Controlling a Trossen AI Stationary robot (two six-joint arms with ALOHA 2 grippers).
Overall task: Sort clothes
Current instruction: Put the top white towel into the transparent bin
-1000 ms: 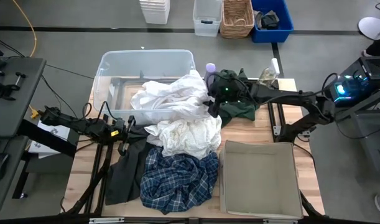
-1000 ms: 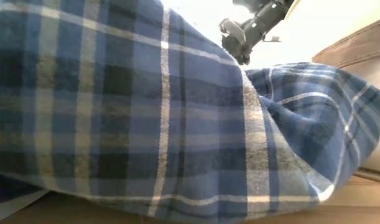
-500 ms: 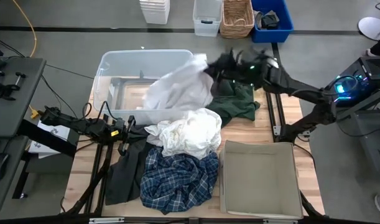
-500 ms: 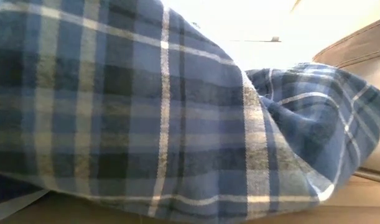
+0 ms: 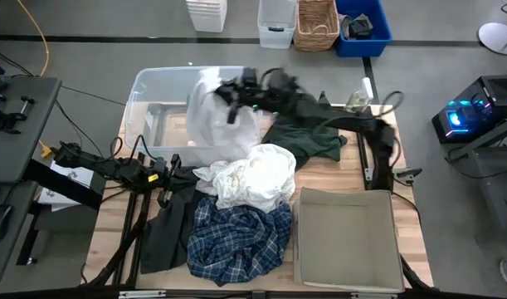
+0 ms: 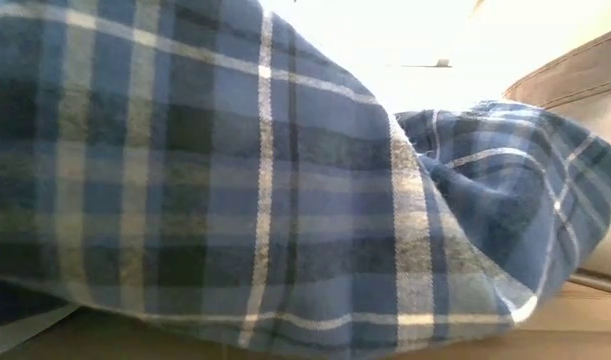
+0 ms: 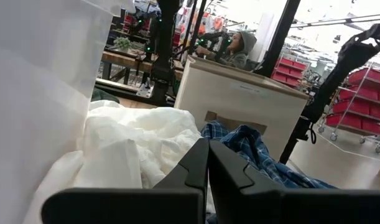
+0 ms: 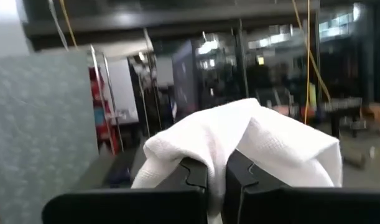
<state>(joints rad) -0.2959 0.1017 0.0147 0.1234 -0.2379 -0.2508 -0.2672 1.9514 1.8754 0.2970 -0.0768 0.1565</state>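
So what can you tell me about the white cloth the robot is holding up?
The white cloth is soft, crumpled fabric with a fine woven texture. The right gripper is shut on a fold of it, and it drapes over both fingers. It hangs over the clear plastic tub at the table's far side, its lower end reaching down near the cream crumpled garment.

Soft white cloth (image 8: pixel 252 140) with a fine woven texture drapes over the right tool (image 8: pixel 216 177), whose fingers look matt black plastic. Beneath it, a translucent glossy plastic tub (image 5: pixel 158 91); pale wood surface (image 5: pixel 353 176).
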